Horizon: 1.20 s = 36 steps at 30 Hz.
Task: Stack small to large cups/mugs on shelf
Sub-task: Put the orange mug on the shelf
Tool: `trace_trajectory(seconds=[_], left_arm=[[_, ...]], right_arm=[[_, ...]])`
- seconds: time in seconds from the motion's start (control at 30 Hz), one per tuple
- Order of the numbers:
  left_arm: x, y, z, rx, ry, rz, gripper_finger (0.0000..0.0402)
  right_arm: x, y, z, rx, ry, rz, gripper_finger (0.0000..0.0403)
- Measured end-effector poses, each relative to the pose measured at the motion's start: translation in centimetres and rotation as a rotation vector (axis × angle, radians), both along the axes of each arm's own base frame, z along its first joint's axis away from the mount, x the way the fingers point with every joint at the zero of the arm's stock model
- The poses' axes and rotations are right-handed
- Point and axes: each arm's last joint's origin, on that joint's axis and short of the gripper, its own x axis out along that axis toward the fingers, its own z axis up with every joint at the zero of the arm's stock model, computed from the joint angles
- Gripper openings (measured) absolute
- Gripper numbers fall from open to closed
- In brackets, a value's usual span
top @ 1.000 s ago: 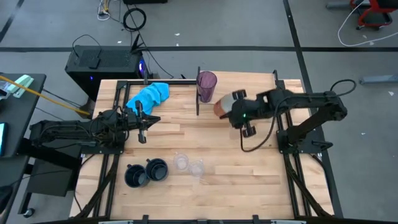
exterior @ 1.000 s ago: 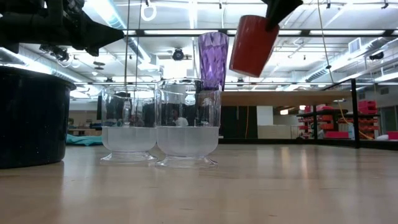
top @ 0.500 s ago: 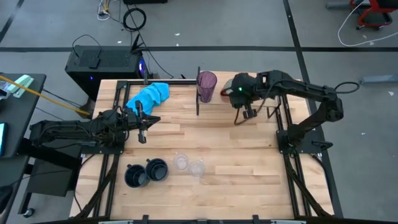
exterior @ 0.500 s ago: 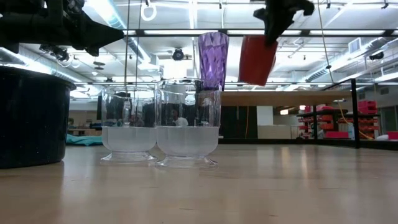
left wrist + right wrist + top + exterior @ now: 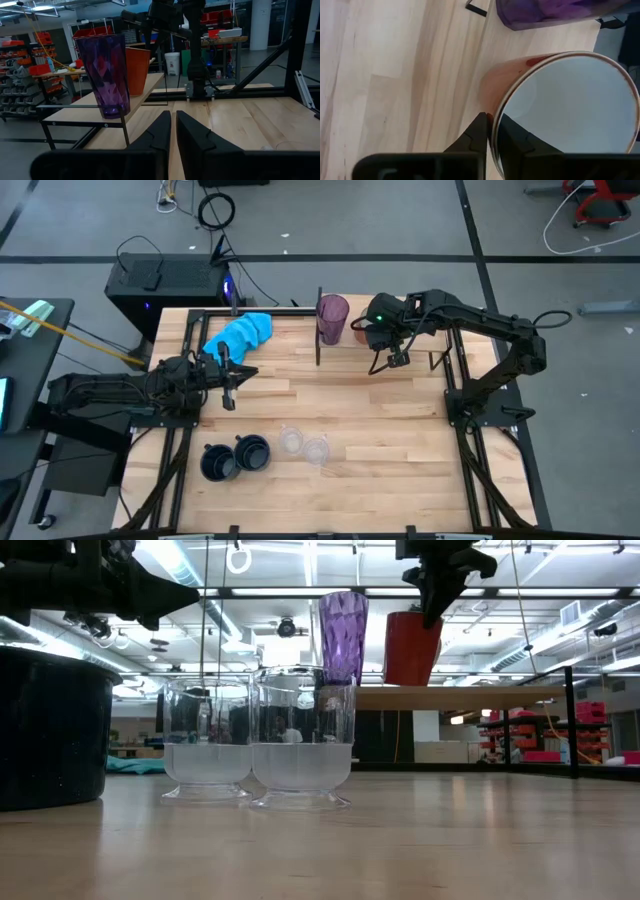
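The orange mug [image 5: 412, 648], white inside, stands upright beside the tall purple tumbler [image 5: 342, 635], which rests by its base on the light-wood shelf [image 5: 470, 697]. My right gripper [image 5: 378, 332] is shut on the mug from above. My left gripper [image 5: 228, 383] is shut and empty over the table's left middle; its wrist view shows the tumbler [image 5: 106, 75] and the mug [image 5: 138, 70] on the shelf [image 5: 145, 95]. Two navy mugs [image 5: 235, 457] and two clear glasses [image 5: 305, 446] stand near the front edge. My right gripper pinches the mug's wall at its rim [image 5: 495, 116], one finger inside the mug and one outside. The fingers come from above, pointing down. The mug is upright with its base at the shelf's top [image 5: 412, 687]; I cannot tell whether it rests on the shelf.
A blue cloth [image 5: 240, 332] lies at the far left of the table. A thin dark upright panel [image 5: 319, 330] stands just left of the tumbler. Dark frame posts [image 5: 443, 330] stand right of the mug.
My right gripper has carried the orange mug toward the far edge and toward the purple tumbler, and has come down. The mug was tilted and high; it now stands upright, level with the tumbler at the shelf.
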Motion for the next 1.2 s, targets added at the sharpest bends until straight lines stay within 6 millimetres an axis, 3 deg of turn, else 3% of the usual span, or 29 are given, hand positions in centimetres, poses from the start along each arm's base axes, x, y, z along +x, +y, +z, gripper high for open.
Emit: trace_trajectory(seconds=[0.83,1.2], left_arm=[[0.0,0.0,0.0,0.0,0.0,0.0,0.0032],[0.0,0.0,0.0,0.0,0.0,0.0,0.0036]], right_arm=[[0.1,-0.3,0.2,-0.112,-0.003,-0.068,0.0122],[-1.6,0.1,1.9,-0.112,-0.106,-0.144,0.0157]])
